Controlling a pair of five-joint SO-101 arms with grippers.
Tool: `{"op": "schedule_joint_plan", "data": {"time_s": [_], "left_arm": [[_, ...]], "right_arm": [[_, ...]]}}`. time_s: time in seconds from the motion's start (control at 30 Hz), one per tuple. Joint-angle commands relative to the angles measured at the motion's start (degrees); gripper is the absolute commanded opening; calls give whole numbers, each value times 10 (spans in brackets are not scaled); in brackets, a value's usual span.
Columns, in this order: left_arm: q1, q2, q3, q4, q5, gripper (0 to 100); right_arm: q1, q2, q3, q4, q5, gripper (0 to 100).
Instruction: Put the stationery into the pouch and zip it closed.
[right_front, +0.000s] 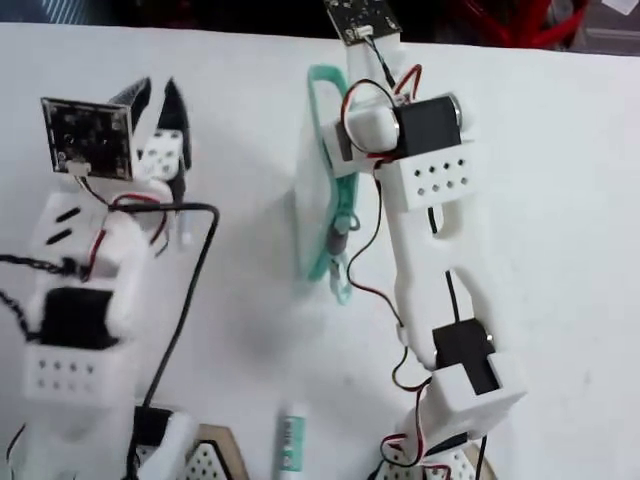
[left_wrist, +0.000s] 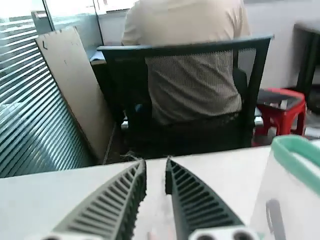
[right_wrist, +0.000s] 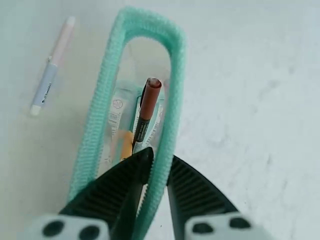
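High view: the clear pouch (right_front: 312, 180) with a green zipper rim stands on edge mid-table (right_front: 550, 200), under the right arm's wrist. The left gripper (right_front: 157, 90) sits well apart from it, its 2 fingers spread and holding nothing. 1 loose pen (right_front: 292, 440) lies at the near edge.

Left wrist view: the left gripper (left_wrist: 155, 162) shows a narrow gap between its fingers, and the pouch (left_wrist: 295, 200) is off to one side.

Right wrist view: the right gripper (right_wrist: 159, 159) pinches the pouch's green rim (right_wrist: 172, 55). 1 brown pen (right_wrist: 147, 107) sits inside the pouch, and the loose pen (right_wrist: 50, 75) lies outside it.
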Motion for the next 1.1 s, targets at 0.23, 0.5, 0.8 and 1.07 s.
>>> {"op": "schedule_joint_plan", "data": {"time_s": [0.23, 0.5, 0.8, 1.07], "left_arm": [[135, 75, -92, 380, -170, 55], [237, 220, -90, 528, -127, 61], [402, 247, 18, 549, -176, 57], [535, 126, 77, 549, -269, 200]], "right_arm": [[54, -59, 2, 5, 7, 19], [161, -62, 32, 0, 12, 19], [281, -62, 91, -82, 53, 19], [344, -61, 136, -146, 113, 19]]}}
